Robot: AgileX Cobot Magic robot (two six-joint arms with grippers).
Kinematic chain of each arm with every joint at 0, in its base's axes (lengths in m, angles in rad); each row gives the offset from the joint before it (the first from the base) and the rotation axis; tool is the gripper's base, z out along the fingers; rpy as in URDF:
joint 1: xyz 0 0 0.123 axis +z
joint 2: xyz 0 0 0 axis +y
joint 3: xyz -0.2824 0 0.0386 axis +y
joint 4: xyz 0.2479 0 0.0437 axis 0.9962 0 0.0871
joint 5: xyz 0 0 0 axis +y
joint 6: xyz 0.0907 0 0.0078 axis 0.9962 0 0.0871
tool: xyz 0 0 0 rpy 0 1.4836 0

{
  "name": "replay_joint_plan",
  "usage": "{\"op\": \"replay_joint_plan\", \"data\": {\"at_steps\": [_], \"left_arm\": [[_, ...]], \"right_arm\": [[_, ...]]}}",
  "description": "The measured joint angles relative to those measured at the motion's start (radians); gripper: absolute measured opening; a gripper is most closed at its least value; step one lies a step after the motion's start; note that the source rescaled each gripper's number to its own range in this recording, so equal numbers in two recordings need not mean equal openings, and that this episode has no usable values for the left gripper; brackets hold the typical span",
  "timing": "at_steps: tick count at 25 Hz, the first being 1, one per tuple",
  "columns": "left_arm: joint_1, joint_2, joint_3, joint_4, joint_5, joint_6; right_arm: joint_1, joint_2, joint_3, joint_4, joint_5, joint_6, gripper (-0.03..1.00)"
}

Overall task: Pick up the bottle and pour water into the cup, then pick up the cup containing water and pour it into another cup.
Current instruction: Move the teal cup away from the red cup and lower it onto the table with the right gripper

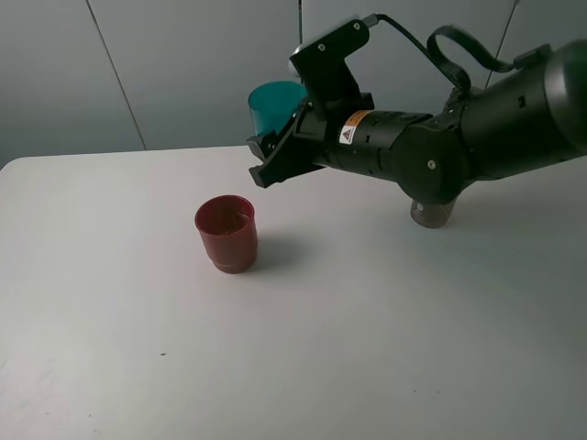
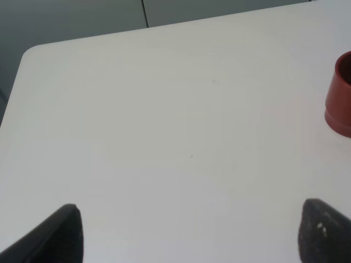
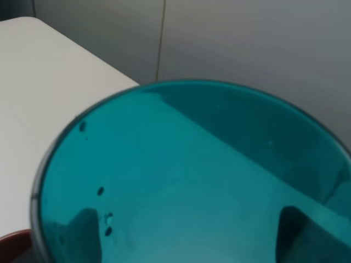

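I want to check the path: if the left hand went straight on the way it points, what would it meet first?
Probably only the bare white table. The left hand is open and points at it; the dark red cup stands off to the side.

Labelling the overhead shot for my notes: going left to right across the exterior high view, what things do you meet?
Dark red cup → teal cup, held in the right end effector → base of the bottle, mostly hidden behind the arm.
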Motion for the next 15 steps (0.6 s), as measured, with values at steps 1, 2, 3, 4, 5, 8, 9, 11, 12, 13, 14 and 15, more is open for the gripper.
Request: {"op": "replay_joint_plan", "data": {"at_steps": [1, 2, 3, 4, 5, 8, 9, 11, 12, 13, 14, 15], "left_arm": [[0.0, 0.0, 0.0, 0.0, 0.0, 0.0], [0.0, 0.0, 0.0, 0.0, 0.0, 0.0], [0.0, 0.0, 0.0, 0.0, 0.0, 0.0], [0.0, 0.0, 0.0, 0.0, 0.0, 0.0], [0.0, 0.0, 0.0, 0.0, 0.0, 0.0], [0.0, 0.0, 0.0, 0.0, 0.0, 0.0], [0.0, 0.0, 0.0, 0.0, 0.0, 0.0], [0.0, 0.0, 0.0, 0.0, 0.0, 0.0], [0.0, 0.0, 0.0, 0.0, 0.0, 0.0], [0.0, 0.0, 0.0, 0.0, 0.0, 0.0], [0.0, 0.0, 0.0, 0.0, 0.0, 0.0], [0.0, 0.0, 0.0, 0.0, 0.0, 0.0]], "right_arm": [[0.0, 0.0, 0.025, 0.011, -0.034, 0.0, 0.11], [0.0, 0.0, 0.049, 0.018, -0.063, 0.0, 0.11], [0.0, 0.0, 0.067, 0.023, -0.091, 0.0, 0.11], [0.0, 0.004, 0.083, 0.024, -0.099, 0.0, 0.11], [0.0, 0.008, 0.093, 0.024, -0.1, 0.0, 0.11], [0.0, 0.029, 0.111, 0.024, -0.12, 0.0, 0.11], [0.0, 0.041, 0.123, 0.024, -0.138, 0.0, 0.11], [0.0, 0.074, 0.146, 0.034, -0.202, 0.0, 0.11], [0.0, 0.093, 0.153, 0.053, -0.218, 0.0, 0.11], [0.0, 0.112, 0.16, 0.071, -0.232, 0.0, 0.11], [0.0, 0.134, 0.162, 0.088, -0.239, 0.0, 0.11], [0.0, 0.159, 0.162, 0.101, -0.25, -0.003, 0.11]]}}
